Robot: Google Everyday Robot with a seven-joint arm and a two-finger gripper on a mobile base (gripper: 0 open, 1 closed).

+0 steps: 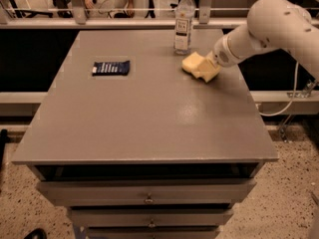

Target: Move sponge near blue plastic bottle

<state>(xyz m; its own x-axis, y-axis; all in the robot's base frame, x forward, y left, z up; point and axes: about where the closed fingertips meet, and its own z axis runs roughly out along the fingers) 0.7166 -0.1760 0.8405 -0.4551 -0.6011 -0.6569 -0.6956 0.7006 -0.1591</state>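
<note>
Camera view shows the sponge (192, 62) at the far right part of the bench (149, 128), just beside the blue plastic bottle (184, 24). The sponge sits a little to the right of the bottle and in front of it. The two look close but not touching.

Your hand (206, 70) is at the right side of the sponge and looks closed on it, holding it by that end. The left end of the sponge sticks out free. You cannot tell from here if the sponge rests on the bench or hangs just over it.

The sponge is soft and light. It will squash when you squeeze it, so it will not slip out, and it will not break if it drops. It may spring back a bit when you let go. Holding it across its thick middle or one end works fine.

The bottle stands up straight near the back edge, with its white cap on. It is tall and thin and could tip if you bump it, so keep the sponge and the white arm (269, 24) off it.

A flat dark blue packet (110, 67) lies well apart on the left. Drawers (147, 193) sit under the bench top.

The job looks almost done. You likely just need to set the sponge down and let go.
</note>
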